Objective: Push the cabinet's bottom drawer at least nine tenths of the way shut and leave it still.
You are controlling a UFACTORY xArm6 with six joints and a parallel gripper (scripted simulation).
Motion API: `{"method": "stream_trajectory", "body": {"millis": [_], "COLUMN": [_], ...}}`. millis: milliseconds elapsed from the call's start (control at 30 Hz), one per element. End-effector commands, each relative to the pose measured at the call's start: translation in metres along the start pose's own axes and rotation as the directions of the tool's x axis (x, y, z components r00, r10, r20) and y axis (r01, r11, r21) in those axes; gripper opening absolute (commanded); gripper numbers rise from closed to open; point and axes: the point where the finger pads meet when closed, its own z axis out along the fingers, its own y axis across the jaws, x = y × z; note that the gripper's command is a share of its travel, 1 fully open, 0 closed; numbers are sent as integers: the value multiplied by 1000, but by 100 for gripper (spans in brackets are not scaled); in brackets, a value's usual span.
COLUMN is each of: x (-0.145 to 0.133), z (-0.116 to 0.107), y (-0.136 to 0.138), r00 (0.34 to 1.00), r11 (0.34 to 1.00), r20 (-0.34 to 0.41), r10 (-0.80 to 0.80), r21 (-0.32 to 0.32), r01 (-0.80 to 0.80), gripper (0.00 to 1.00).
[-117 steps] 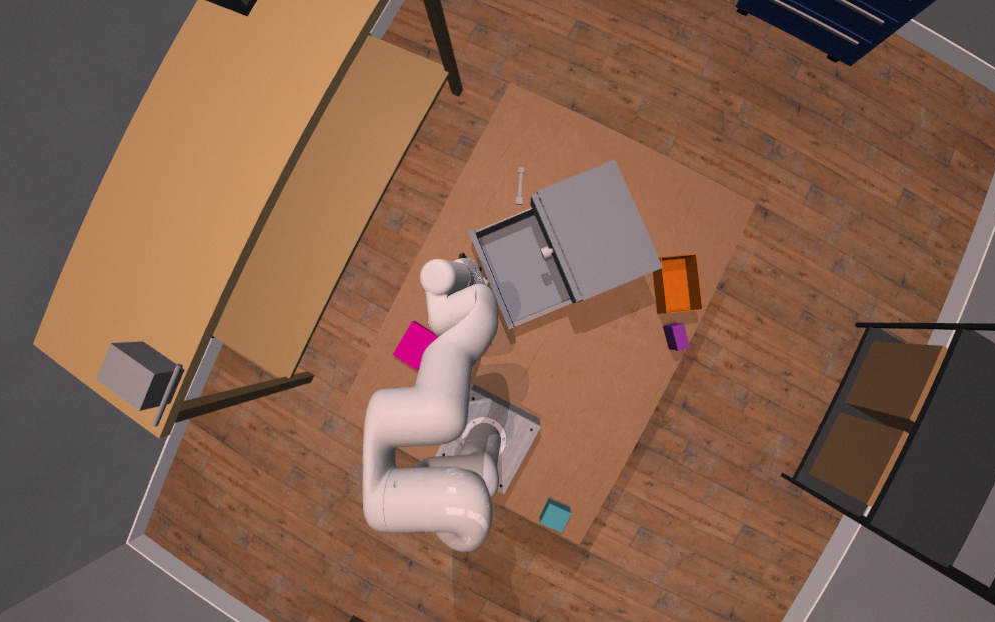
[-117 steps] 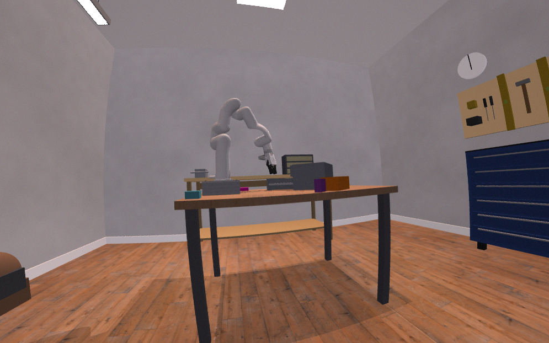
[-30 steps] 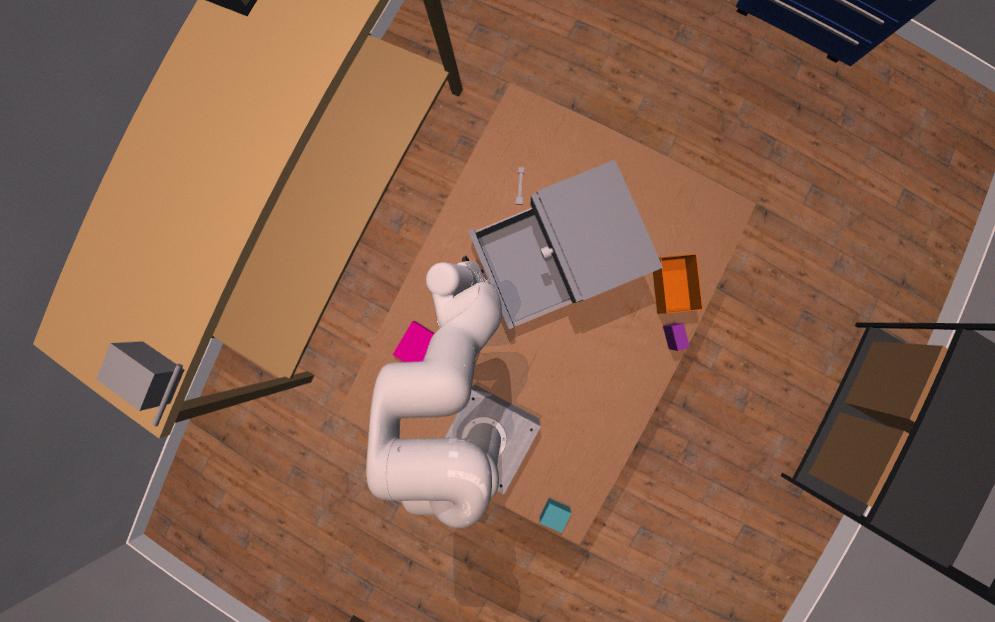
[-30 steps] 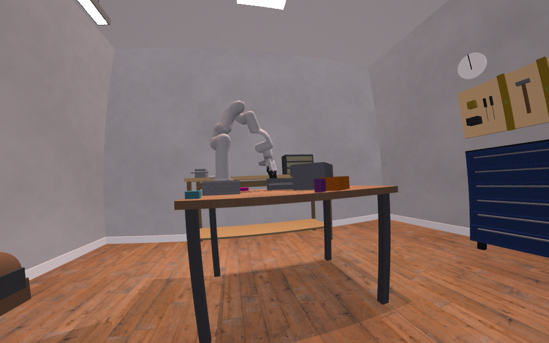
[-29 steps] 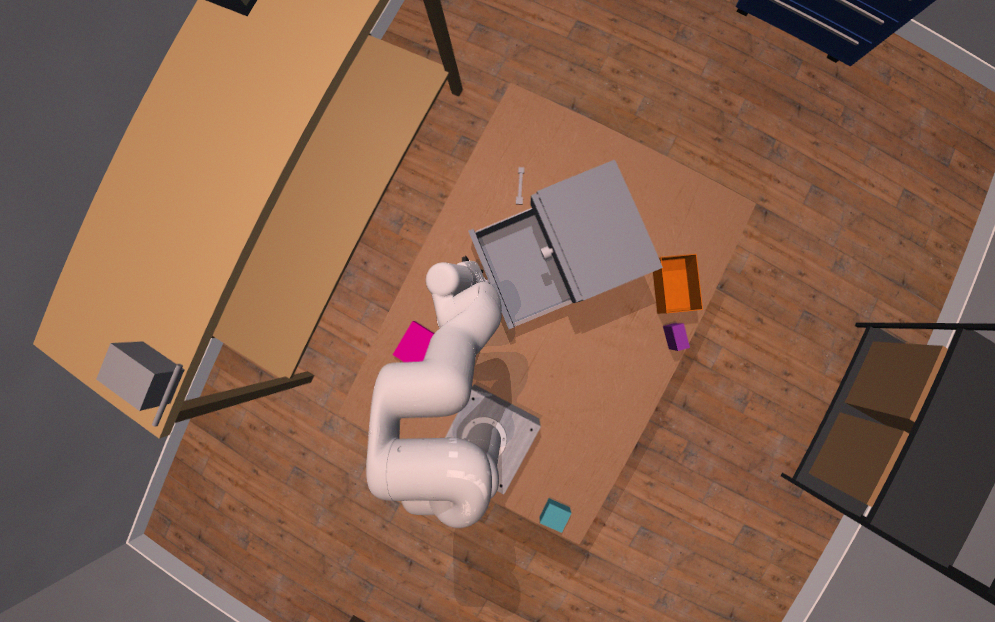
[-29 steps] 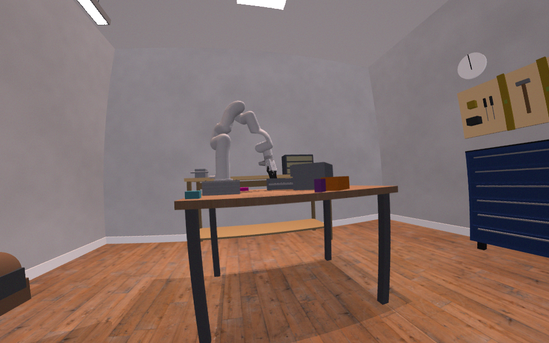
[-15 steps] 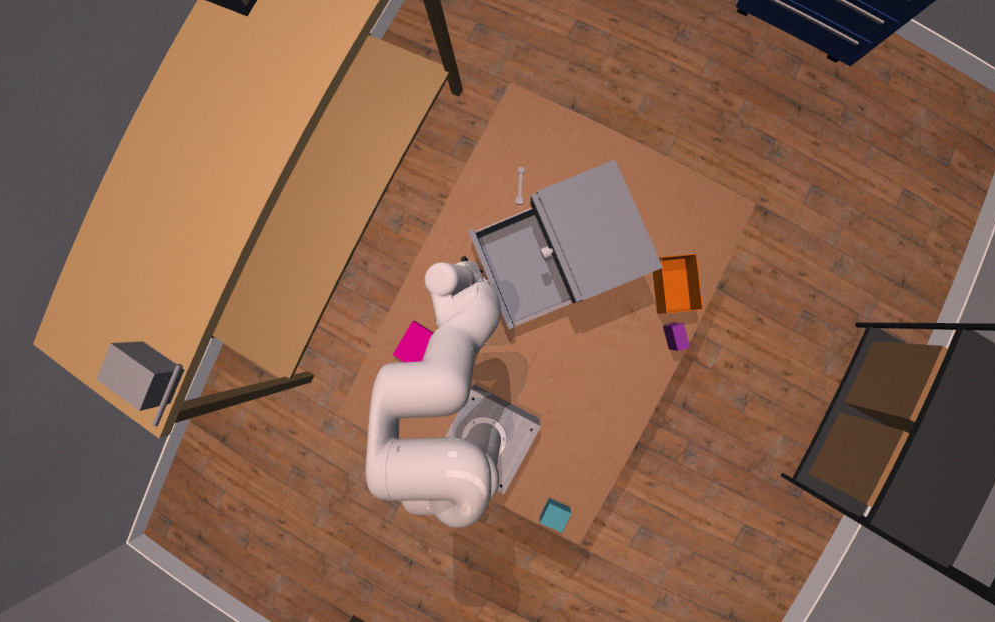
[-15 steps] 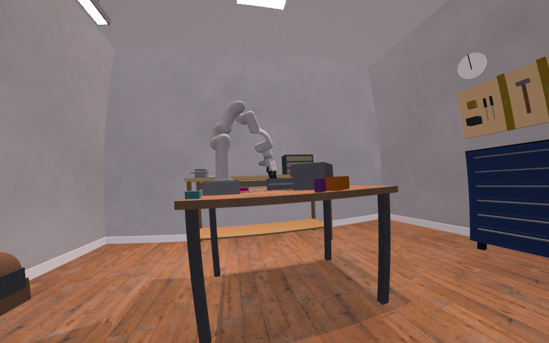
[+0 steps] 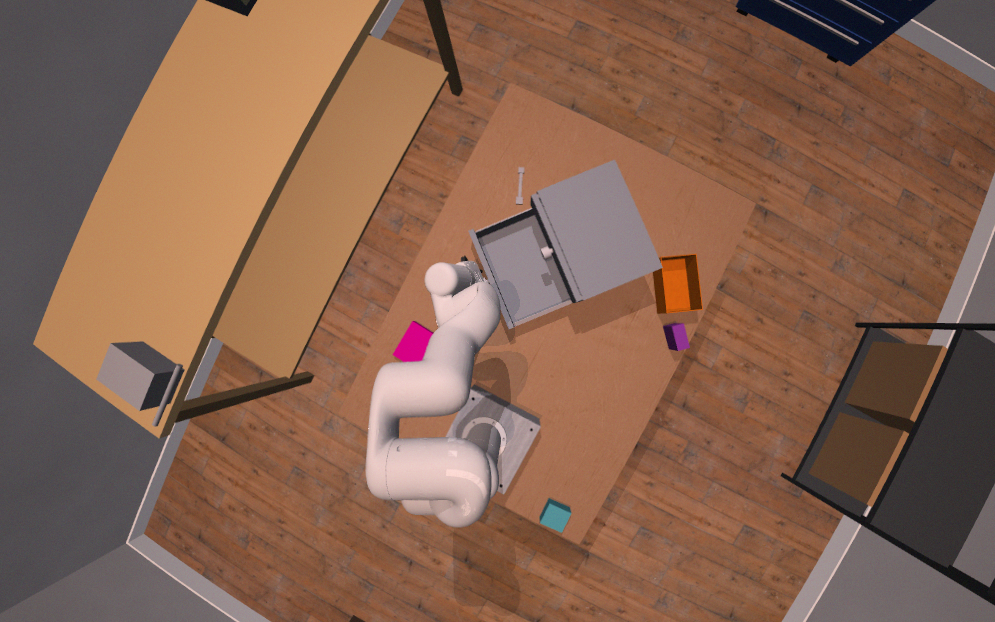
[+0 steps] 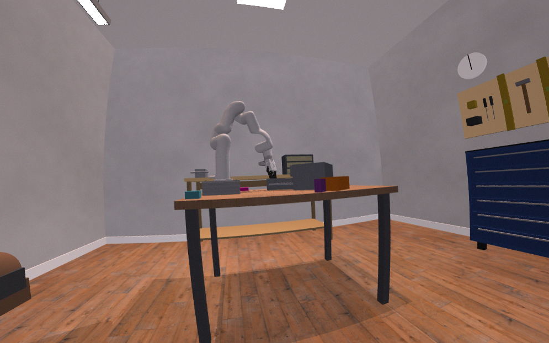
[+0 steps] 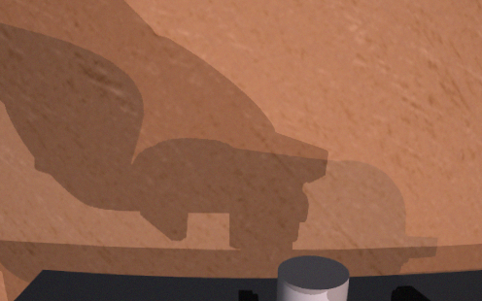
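Note:
The grey cabinet [image 9: 597,224] [image 10: 310,174] stands on the wooden table [image 9: 601,386] [image 10: 284,196]. Its bottom drawer [image 9: 516,266] [image 10: 280,183] is pulled far out toward the arm. My gripper [image 10: 272,173] is at the outer face of the drawer front; in the top view the wrist hides it. In the wrist view the dark top edge of the drawer front [image 11: 120,286] runs along the bottom, and a grey round post [image 11: 313,279] stands between my two dark fingertips. The fingers are partly open and hold nothing.
A small white piece [image 9: 546,251] lies in the drawer. On the table are a white bar [image 9: 519,185], an orange box [image 9: 677,283] [image 10: 336,183], a purple cube [image 9: 675,336] [image 10: 319,185], a magenta cube [image 9: 413,342], a teal cube [image 9: 555,515] [image 10: 192,194].

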Motion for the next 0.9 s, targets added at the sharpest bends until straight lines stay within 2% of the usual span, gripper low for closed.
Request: {"method": "stream_trajectory", "body": {"millis": [0, 867], "x": [0, 6], "z": [0, 29], "y": [1, 1], "r00": [1000, 1000], "r11": [1000, 1000], "r20": [1, 1], "r10": [1, 1], "r21": [-4, -4], "r01": [-1, -1], "gripper": [60, 60]}}
